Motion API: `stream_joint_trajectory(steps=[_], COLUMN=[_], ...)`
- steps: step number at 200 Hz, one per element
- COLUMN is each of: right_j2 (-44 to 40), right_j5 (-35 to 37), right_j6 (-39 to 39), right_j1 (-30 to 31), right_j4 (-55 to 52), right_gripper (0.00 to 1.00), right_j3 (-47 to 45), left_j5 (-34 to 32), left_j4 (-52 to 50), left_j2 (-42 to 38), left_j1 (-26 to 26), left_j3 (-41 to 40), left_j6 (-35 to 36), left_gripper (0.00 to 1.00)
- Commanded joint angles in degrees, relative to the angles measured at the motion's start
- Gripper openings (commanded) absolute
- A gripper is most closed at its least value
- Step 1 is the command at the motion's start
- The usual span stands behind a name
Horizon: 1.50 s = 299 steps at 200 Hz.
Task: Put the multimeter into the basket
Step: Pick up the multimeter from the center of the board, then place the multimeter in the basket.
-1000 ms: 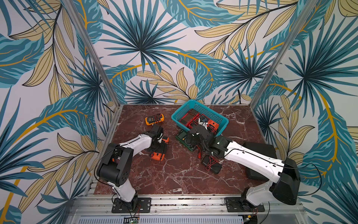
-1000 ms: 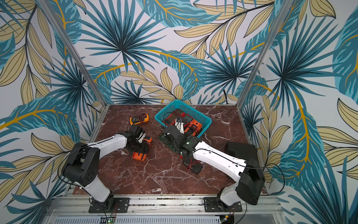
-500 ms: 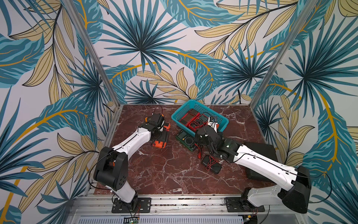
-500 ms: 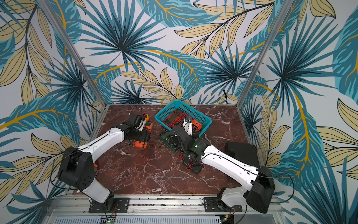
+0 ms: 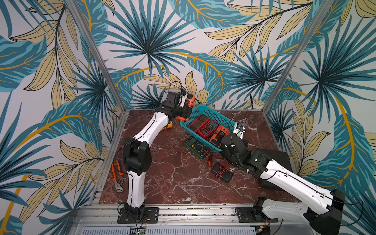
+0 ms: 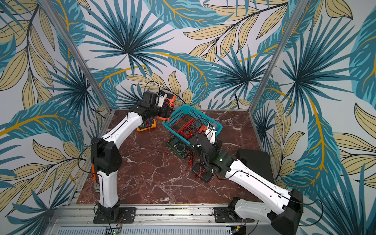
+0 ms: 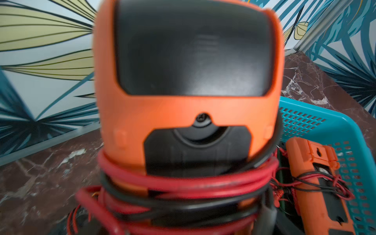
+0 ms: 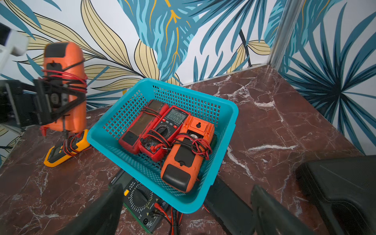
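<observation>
An orange multimeter (image 5: 189, 99) (image 6: 170, 99) wound with red and black leads hangs upright in the air beside the far left corner of the teal basket (image 5: 205, 114) (image 6: 193, 112). My left gripper (image 5: 184, 108) (image 8: 61, 97) is shut on its middle. In the left wrist view the multimeter (image 7: 187, 114) fills the frame and hides the jaws; the basket (image 7: 305, 116) shows behind it. My right gripper (image 5: 224, 140) (image 8: 185, 211) stands open over the basket's (image 8: 231, 114) near corner, holding nothing.
Inside the basket lie two red meters (image 8: 142, 124) (image 8: 171, 126) and an orange one (image 8: 189, 154). A green meter (image 5: 196, 147) (image 8: 142, 201) sits partly under the basket's near edge. On the table are a yellow meter (image 6: 146, 126) (image 8: 67, 148), a black meter (image 5: 221, 173), a black case (image 5: 274, 162) and pliers (image 5: 117, 177).
My left gripper lifted the orange multimeter off the table and carried it up and back to the basket's far left corner. The right gripper drew back from the basket to its near corner.
</observation>
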Motion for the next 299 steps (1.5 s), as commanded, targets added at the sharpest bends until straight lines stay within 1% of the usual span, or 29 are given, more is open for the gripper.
stream_joint_trajectory(steps=[1,24,46,109,120,135,162,173,181,190,215,227,278,299], right_j2=[-1.6,-2.7,-3.1,-1.6,-1.4,-1.0,-0.4,-0.3,-0.2,-0.1,0.0,0.0,-0.2,-0.3], right_j5=[2.1,1.7,1.0,-0.7,-0.7,-0.4,0.1,0.4,0.6,1.0,1.3,1.2,1.3,1.4], right_j6=[1.4,2.5,2.7,3.0,3.4,4.0,4.3,4.1,4.1,4.1,3.2,3.0,1.3,0.3], right_j1=[-0.1,-0.1,-0.1,-0.1,-0.1,-0.1,-0.1,-0.2,-0.1,-0.1,-0.1,-0.1,-0.1,-0.1], right_j4=[-1.1,-1.1,-0.9,-1.3,-1.9,-2.9,-4.5,-5.1,-5.8,-6.8,-8.4,-8.8,-9.3,-9.5], right_gripper=[0.99,0.99,0.99,1.00,0.99,0.99,1.00,1.00,1.00,1.00,0.99,0.99,0.99,1.00], right_j3=[-1.8,-2.6,-3.1,-2.4,-2.2,-1.8,-1.0,-0.4,0.0,0.7,1.7,1.9,2.7,3.2], left_j5=[3.1,3.7,4.3,5.3,5.9,6.0,5.2,5.0,4.7,4.2,2.3,1.9,1.9,1.6], left_j4=[3.7,3.1,3.0,-0.8,-1.7,-2.9,-4.0,-4.5,-4.9,-5.3,-5.8,-5.8,-6.2,-6.5], left_j2=[3.9,8.7,11.6,18.4,18.5,18.4,18.7,19.1,19.5,19.7,20.2,20.2,18.5,16.1], left_j1=[-0.8,-1.6,-2.4,-3.3,-3.5,-3.9,-4.6,-4.7,-4.7,-4.6,-4.8,-4.8,-5.3,-5.3], left_j3=[6.9,11.2,13.1,18.1,18.0,17.2,15.6,15.5,15.5,15.5,15.5,15.6,15.7,15.3], left_j6=[2.7,4.9,6.6,7.0,7.0,7.3,8.3,8.4,8.5,8.4,8.3,8.3,8.3,7.9], left_gripper=[0.15,0.16,0.17,0.18,0.19,0.24,0.27,0.32,0.39,0.49,0.87,0.99,1.00,1.00])
